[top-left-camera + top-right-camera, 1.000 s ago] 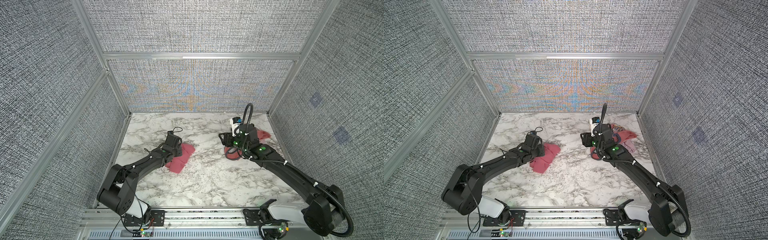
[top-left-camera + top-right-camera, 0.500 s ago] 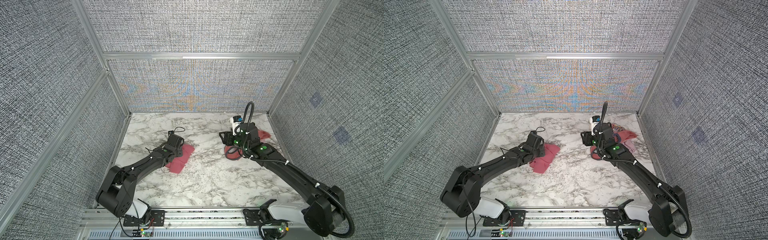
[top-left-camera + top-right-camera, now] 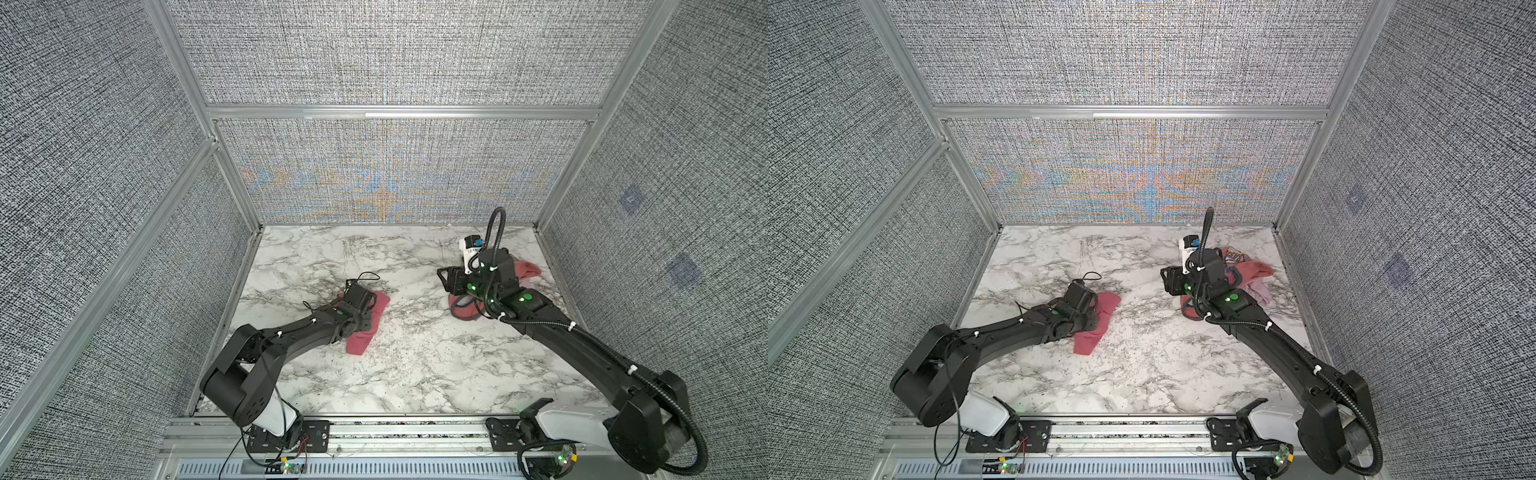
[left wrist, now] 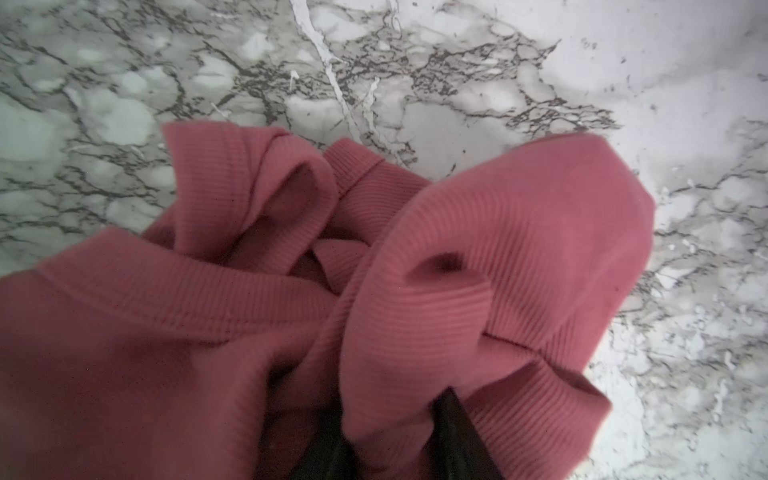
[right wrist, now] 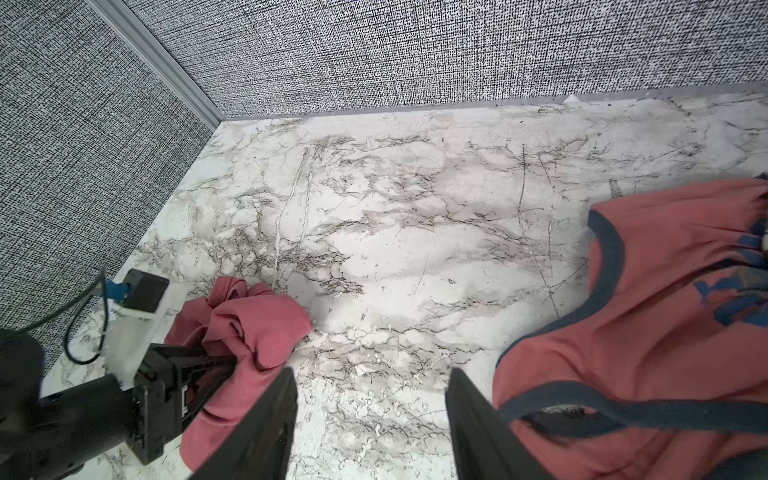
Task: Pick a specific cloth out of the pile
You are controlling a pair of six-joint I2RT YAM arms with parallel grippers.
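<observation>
Works over a marbled worktop (image 3: 415,374), bare along the near edge. Grips the cloth (image 3: 360,341) in the left hand (image 5: 230,361), left of centre — rose-red ribbed fabric bunched between the clenched fingers (image 4: 457,434), its loose end trailing nearward and lying on the worktop. Holds the right hand (image 5: 372,376) released and empty, jaws apart, farther back on the right, over bare marble just beside the salmon garment (image 5: 644,311) with dark edging. Shows the pile (image 3: 1252,276) mounded at the far right near the side wall (image 3: 1391,249), pale pink piece (image 3: 1260,293) included, well apart from the cloth.
</observation>
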